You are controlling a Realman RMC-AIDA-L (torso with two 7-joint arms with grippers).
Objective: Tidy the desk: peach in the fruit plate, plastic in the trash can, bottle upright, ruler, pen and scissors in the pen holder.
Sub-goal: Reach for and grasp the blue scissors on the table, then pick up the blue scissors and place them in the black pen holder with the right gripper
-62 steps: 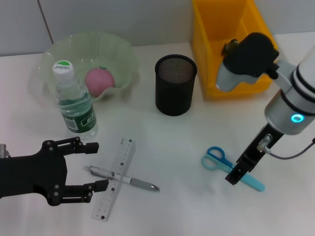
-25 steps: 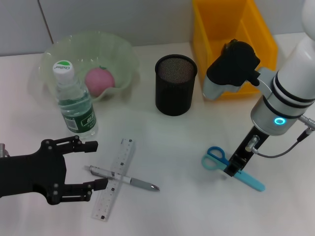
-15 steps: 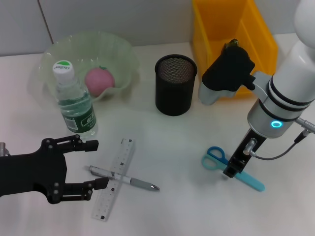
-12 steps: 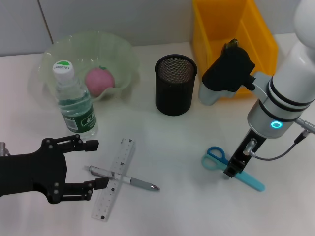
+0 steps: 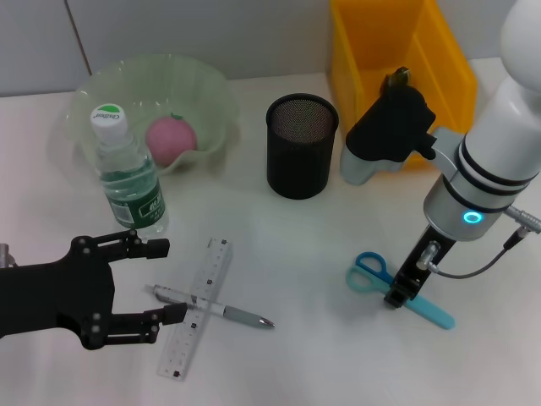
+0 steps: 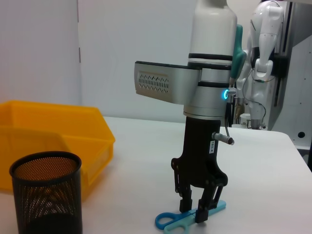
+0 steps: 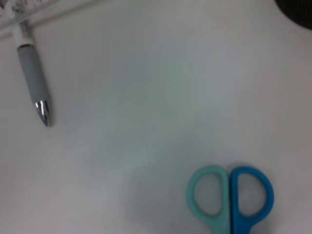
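Note:
The blue and teal scissors (image 5: pixel 369 272) lie flat on the desk at the right. My right gripper (image 5: pixel 397 296) points down with its fingers on either side of the scissors' blades, closing; the left wrist view shows this gripper (image 6: pixel 193 210) over the scissors (image 6: pixel 168 222). The handles also show in the right wrist view (image 7: pixel 230 199). The pen (image 5: pixel 211 307) lies across the clear ruler (image 5: pixel 199 300). My left gripper (image 5: pixel 165 281) is open just left of the pen's end. The bottle (image 5: pixel 127 173) stands upright. The peach (image 5: pixel 171 138) lies in the green plate (image 5: pixel 211 93).
The black mesh pen holder (image 5: pixel 302 145) stands at centre back, with the yellow bin (image 5: pixel 363 59) behind it on the right. The right arm's wrist camera (image 5: pixel 389 131) hangs over the bin's front edge. Bare desk lies between the ruler and the scissors.
My right arm has shifted a little to the left, and its gripper has settled at the scissors' blades. My left gripper, the pen and the ruler have not moved.

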